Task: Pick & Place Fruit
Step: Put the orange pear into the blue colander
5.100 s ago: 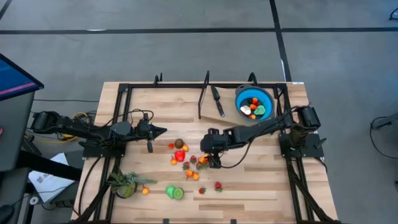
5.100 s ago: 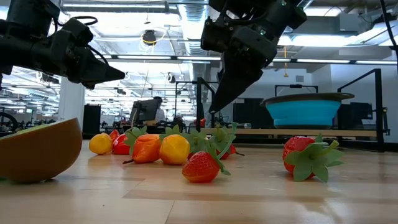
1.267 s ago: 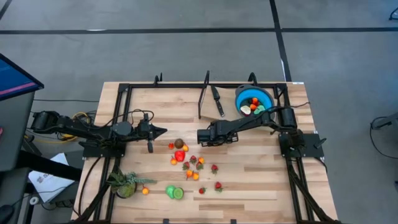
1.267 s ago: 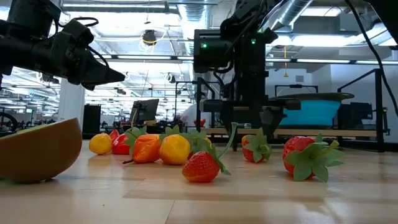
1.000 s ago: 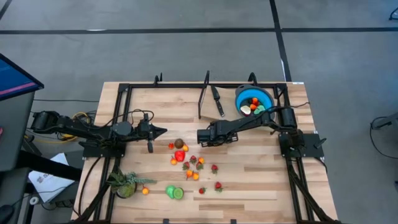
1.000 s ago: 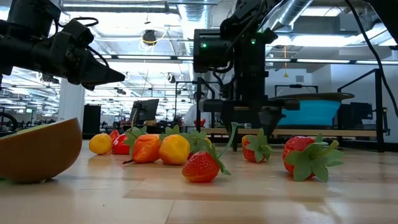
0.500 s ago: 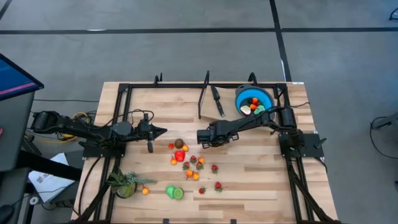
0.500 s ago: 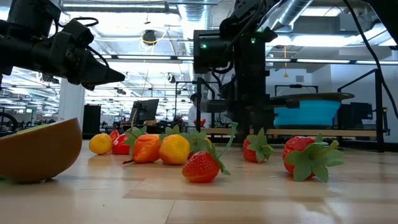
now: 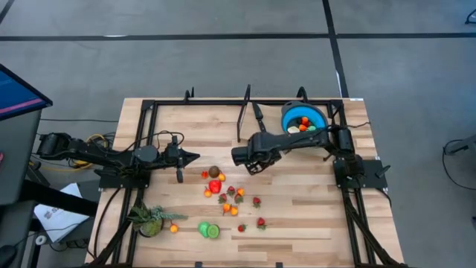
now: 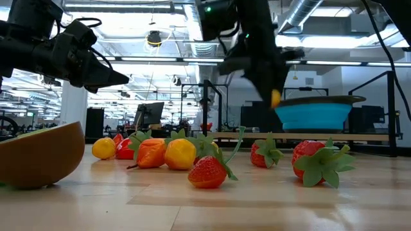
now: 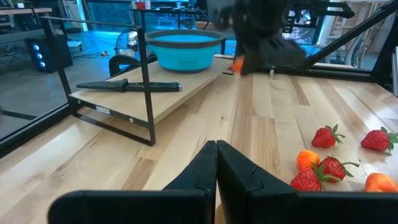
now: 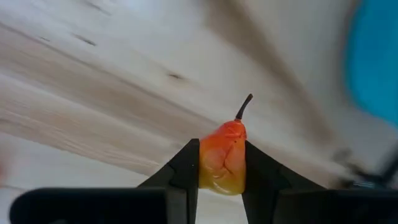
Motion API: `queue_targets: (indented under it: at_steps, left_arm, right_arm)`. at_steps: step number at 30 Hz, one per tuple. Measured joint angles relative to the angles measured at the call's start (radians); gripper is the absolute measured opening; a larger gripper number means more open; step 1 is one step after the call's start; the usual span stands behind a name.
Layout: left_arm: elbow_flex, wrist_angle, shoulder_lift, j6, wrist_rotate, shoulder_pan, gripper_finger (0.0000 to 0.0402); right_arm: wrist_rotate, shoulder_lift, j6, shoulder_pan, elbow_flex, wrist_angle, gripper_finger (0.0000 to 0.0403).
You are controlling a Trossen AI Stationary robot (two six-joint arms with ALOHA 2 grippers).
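My right gripper (image 12: 222,149) hangs above the middle of the table (image 9: 255,165), shut on a small orange-yellow fruit (image 12: 222,157) with a dark stem; the low view shows that fruit (image 10: 275,97) high above the board. The other fruit (image 9: 223,190), strawberries and small orange and yellow pieces, lie loose on the board nearer its front. A blue bowl (image 9: 303,117) with several fruits in it stands at the far right. My left gripper (image 9: 195,156) waits shut and level at the left, with nothing between its fingers (image 11: 216,144). My right gripper pinches the small fruit's two sides (image 12: 205,163) between its two fingers (image 12: 186,168). The fingers come from above, slanting steeply down. The fruit is clear of the table, its stem (image 12: 244,106) pointing away from the gripper.
A black-handled knife (image 9: 259,120) lies on the raised far shelf beside the bowl. A spiky green plant (image 9: 151,218) and green fruit halves (image 9: 209,230) sit near the front left. A brown fruit half (image 10: 38,154) lies close to the low camera. Black frame rails (image 9: 141,138) border the board.
My right gripper has shut on the small orange-yellow fruit at the board, then carried it up and across toward the bowl while rolling about its own axis. The fruit is lifted clear of the table. One strawberry beside it has moved to the right; the others stay where they were.
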Motion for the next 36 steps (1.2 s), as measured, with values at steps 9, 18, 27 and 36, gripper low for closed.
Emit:
queue_targets:
  at_steps: [9,18,27,36]
  left_arm:
    - [0.000,0.000,0.000,0.000,0.000,0.000,0.0001]
    - [0.000,0.000,-0.001,0.000,0.000,0.000,0.0001]
    - [0.000,0.000,-0.001,0.000,0.000,0.000,0.0001]
    - [0.000,0.000,-0.001,0.000,0.000,0.000,0.0001]
  right_arm:
    - [0.085,-0.074,-0.200,-0.101,0.090,-0.055,0.0078]
    - [0.096,-0.164,-0.298,-0.237,0.089,-0.056,0.0078]
    - [0.095,-0.191,-0.431,-0.405,0.086,-0.054,0.0078]
    - [0.060,-0.191,-0.559,-0.527,-0.092,-0.055,0.0078]
